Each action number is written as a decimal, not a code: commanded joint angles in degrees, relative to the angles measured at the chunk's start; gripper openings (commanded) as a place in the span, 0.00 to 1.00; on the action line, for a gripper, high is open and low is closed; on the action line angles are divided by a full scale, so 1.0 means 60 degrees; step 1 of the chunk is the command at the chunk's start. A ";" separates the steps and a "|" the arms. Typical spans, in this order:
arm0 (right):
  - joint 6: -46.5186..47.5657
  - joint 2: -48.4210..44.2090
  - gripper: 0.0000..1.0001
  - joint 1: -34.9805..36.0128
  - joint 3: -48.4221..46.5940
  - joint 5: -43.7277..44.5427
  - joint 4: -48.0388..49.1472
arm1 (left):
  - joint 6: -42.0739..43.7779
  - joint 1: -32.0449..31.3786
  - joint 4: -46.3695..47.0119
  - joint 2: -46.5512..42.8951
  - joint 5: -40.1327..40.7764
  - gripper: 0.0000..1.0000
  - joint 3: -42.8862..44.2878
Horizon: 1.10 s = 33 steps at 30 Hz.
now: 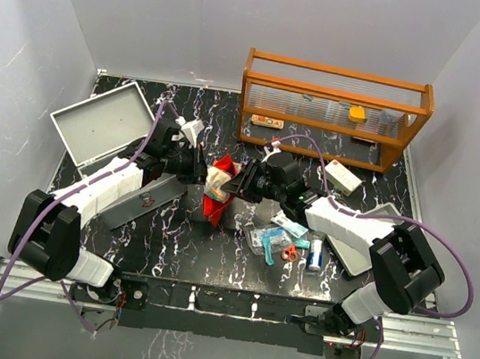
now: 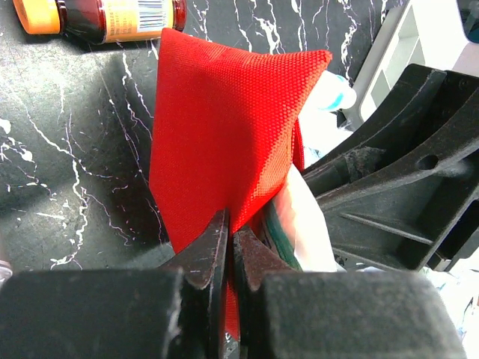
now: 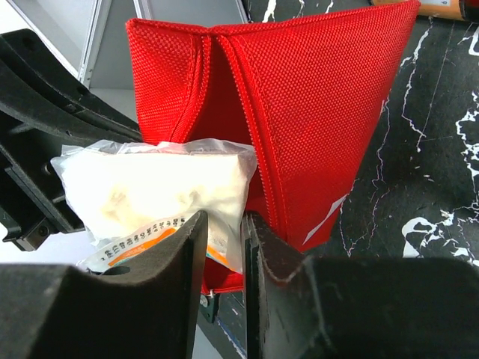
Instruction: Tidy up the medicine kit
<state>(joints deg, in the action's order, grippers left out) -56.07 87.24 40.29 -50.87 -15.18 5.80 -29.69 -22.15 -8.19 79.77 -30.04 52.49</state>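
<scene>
At the left gripper point(image 2: 228, 233): pressed together on one edge of a red woven fabric pouch point(image 2: 224, 112), holding it upright over the middle of the black marbled worktop point(image 1: 192, 258); impossible to tell whether touching that surface. At the right gripper point(image 3: 224, 224): parted only a little around the lower edge of a white crinkled plastic packet with orange print point(image 3: 150, 183), right at the pouch's open mouth; impossible to tell whether gripping it or loose on it. Farther out, at the worktop's far left corner: the medicine kit point(image 1: 94, 126), a large light-grey rectangular metal case, lying open, reaching close to the left gripper.

Likely ways to go wrong from here:
- Losing the packet down the outside of the pouch, by letting go while it seems only partly in the mouth.
- Tugging the cloth out of the left pinch, by pushing the packet in too hard.
- Folding the mouth closed, by pressing against its near wall.
- Dragging the packet back out, by snagging it on the fingers when backing away.
</scene>
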 commanded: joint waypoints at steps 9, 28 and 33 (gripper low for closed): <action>0.0515 -0.0114 0.36 0.0265 -0.0922 0.0952 -0.1066 | 0.0022 -0.0040 0.0002 -0.0301 -0.0265 0.00 0.0070; 0.1940 -0.0801 0.35 0.0263 -0.1205 0.0958 -0.1751 | 0.0334 -0.0029 -0.0466 -0.0272 0.0131 0.00 0.0319; 0.2185 -0.0399 0.34 0.0364 -0.1709 0.0822 -0.1822 | 0.0347 -0.0028 -0.0473 -0.0272 0.0100 0.00 0.0319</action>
<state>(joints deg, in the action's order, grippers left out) -45.89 84.31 41.80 -56.38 -9.47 -6.52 -28.29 -22.15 -10.74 79.77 -28.93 52.51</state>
